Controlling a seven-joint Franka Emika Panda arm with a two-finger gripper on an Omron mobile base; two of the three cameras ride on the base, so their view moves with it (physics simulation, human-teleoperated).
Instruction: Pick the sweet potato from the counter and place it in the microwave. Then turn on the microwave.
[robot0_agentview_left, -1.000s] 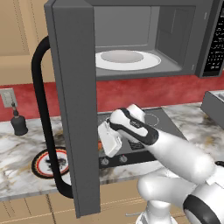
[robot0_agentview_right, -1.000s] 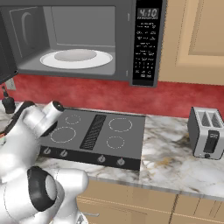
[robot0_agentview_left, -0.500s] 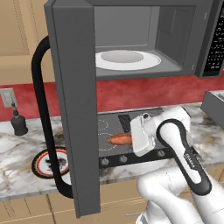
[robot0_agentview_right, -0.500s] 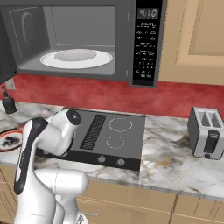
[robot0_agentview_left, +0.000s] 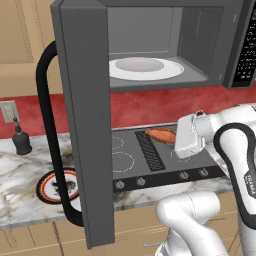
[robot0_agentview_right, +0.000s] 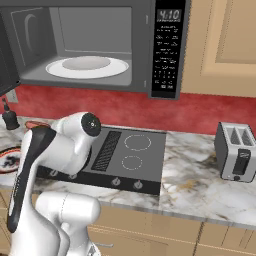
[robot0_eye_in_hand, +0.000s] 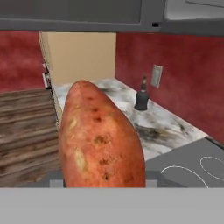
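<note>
The sweet potato (robot0_agentview_left: 159, 134), reddish-brown and oblong, hangs above the dark cooktop (robot0_agentview_left: 150, 160) with my gripper (robot0_agentview_left: 171, 136) shut on its right end. In the hand view the sweet potato (robot0_eye_in_hand: 101, 140) stands close up and hides most of my gripper (robot0_eye_in_hand: 103, 183). The microwave (robot0_agentview_left: 200, 45) sits above and behind, with its door (robot0_agentview_left: 82, 125) swung wide open to the left. Its white turntable (robot0_agentview_left: 145, 68) is bare. From the right side I see the microwave (robot0_agentview_right: 100, 45), its turntable (robot0_agentview_right: 87, 65) and button panel (robot0_agentview_right: 167, 55). The marble counter (robot0_agentview_left: 25, 170) lies to the left.
A red-rimmed plate (robot0_agentview_left: 55, 185) lies on the counter under the open door's black handle (robot0_agentview_left: 50, 145). A dark bottle (robot0_agentview_left: 21, 140) stands by the wall. A toaster (robot0_agentview_right: 237, 152) sits on the counter (robot0_agentview_right: 200, 180) right of the cooktop (robot0_agentview_right: 130, 155).
The hand has swung to the right and slightly up over the cooktop, carrying the sweet potato with it. The microwave door stays open.
</note>
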